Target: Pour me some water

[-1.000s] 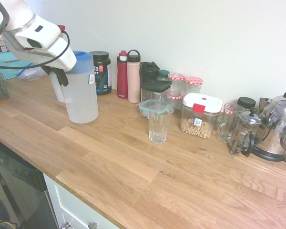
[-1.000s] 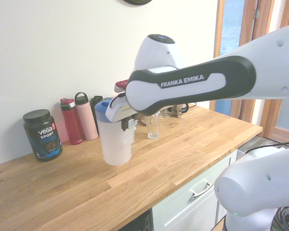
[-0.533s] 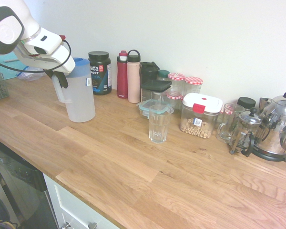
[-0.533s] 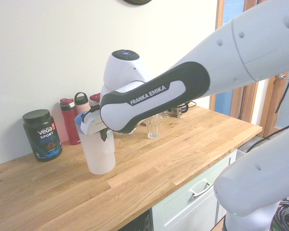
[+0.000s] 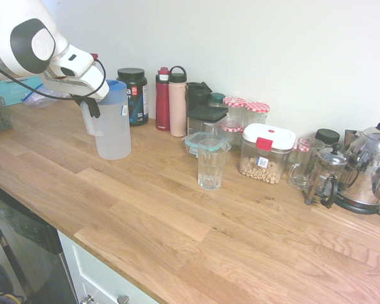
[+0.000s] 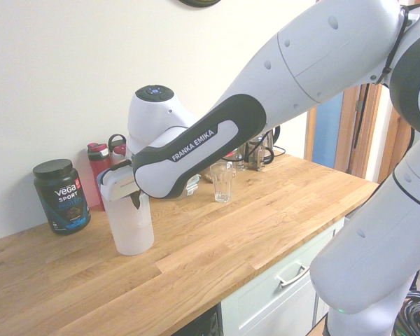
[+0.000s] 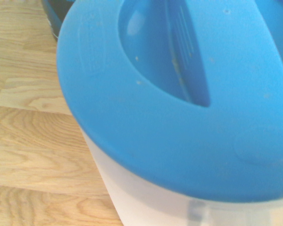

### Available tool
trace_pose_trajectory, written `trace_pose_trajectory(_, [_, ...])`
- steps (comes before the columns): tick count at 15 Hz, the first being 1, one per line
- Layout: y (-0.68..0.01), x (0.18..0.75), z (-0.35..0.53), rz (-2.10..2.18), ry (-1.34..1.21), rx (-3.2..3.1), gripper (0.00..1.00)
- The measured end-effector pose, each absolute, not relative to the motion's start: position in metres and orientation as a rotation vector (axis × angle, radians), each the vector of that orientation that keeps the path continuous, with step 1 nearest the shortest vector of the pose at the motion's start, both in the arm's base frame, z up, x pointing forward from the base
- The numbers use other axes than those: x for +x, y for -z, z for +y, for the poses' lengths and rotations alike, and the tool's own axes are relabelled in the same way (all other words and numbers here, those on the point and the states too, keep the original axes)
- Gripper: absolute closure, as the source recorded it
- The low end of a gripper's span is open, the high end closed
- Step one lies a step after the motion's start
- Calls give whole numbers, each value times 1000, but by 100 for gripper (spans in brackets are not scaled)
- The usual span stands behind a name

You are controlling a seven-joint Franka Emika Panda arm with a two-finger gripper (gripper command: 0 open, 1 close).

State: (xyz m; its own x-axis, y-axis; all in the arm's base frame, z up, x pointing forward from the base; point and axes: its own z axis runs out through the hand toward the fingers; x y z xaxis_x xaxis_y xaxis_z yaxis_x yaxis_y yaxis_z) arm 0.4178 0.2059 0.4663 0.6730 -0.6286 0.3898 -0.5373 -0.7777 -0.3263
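A frosted white plastic pitcher (image 5: 114,126) with a blue lid (image 7: 179,94) stands upright at the left of the wooden counter (image 5: 177,215). My gripper (image 5: 92,106) is shut on its handle, on the side away from the glass. Through the frosted wall (image 6: 129,227) I cannot make out the water or its level. A clear drinking glass (image 5: 210,166) stands upright near the middle of the counter, well apart from the pitcher, and looks empty. The second exterior view shows the glass (image 6: 222,183) beyond the arm. The wrist view is filled by the lid from close above.
Behind the pitcher, along the wall, stand a black supplement tub (image 5: 134,95), a red bottle (image 5: 163,100) and a pink bottle (image 5: 177,102). Further right are jars, a food container (image 5: 266,153), a French press (image 5: 323,177) and a kettle (image 5: 370,168).
The arm has swung and carried the pitcher, still upright, sideways along the counter, away from the glass and closer to the tub. The glass has not moved.
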Motion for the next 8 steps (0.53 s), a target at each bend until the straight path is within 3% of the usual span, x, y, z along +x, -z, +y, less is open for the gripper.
trace_pose_trajectory(8, [-478,415,198,960,737,-2698,0])
